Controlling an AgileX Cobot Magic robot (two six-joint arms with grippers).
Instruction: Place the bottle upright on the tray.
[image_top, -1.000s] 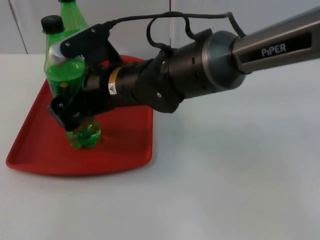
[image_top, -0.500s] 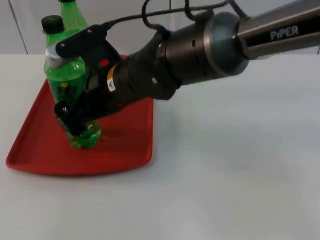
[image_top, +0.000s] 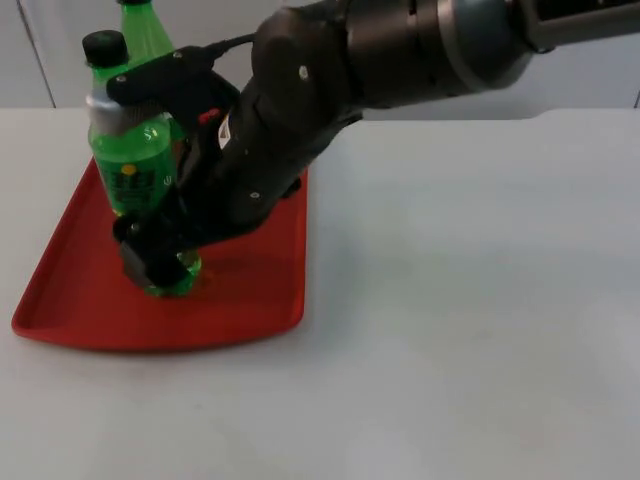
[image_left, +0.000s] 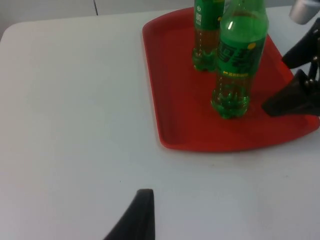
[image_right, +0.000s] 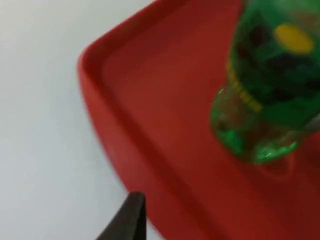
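Note:
A green bottle (image_top: 128, 165) with a black cap stands upright on the red tray (image_top: 70, 285), near its middle. In the left wrist view the same bottle (image_left: 234, 70) stands free on the tray (image_left: 175, 100). My right gripper (image_left: 276, 80) is open just beside the bottle's lower half, and one of its black fingers (image_top: 145, 255) is down by the base. The right wrist view looks onto the bottle's base (image_right: 260, 125) and the tray's rim (image_right: 100, 100). My left gripper (image_left: 144, 220) waits over the bare table, left of the tray.
A second green bottle (image_top: 140, 25) stands upright at the back of the tray, close behind the first; it also shows in the left wrist view (image_left: 206, 35). The right arm (image_top: 330, 90) reaches across the tray's back right corner. White table lies right of the tray.
The right arm has swung up and back while its gripper stayed by the bottle's base. The bottle is just as upright as before and stays in place on the tray.

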